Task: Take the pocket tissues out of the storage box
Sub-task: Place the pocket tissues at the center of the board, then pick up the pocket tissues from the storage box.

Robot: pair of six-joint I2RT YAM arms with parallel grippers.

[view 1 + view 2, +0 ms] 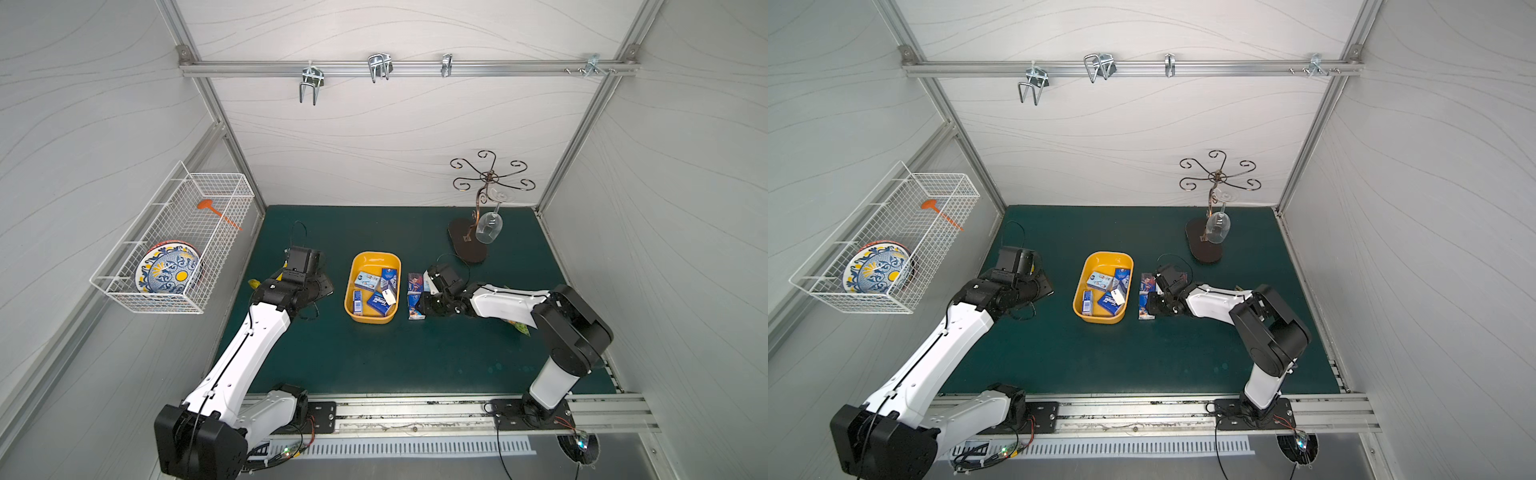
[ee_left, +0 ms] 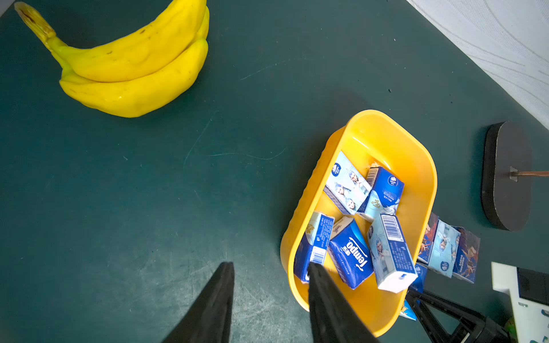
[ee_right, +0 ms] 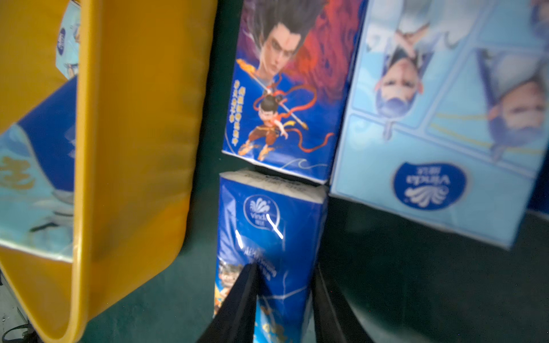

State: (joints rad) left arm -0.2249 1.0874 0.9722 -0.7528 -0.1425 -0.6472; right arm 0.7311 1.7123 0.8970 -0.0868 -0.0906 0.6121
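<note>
Right jaws clamp a dark-blue tissue packet [image 3: 267,237] on the desk [image 1: 415,365], centre frame, just right of the yellow storage box [image 1: 372,318]; picture packets [image 3: 282,89] crowd its end. Five pocket tissues [image 1: 376,303] inside. Left jaws hang parted; bananas [image 2: 133,68] nearby.

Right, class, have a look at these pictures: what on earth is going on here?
One of two robot arms is handling tissue packets beside the tub. The right pincer is shut on a blue packet down at the mat, just outside the tub, next to other packets. Five packets are inside. The left pincer hangs open and empty beside the tub.
</note>
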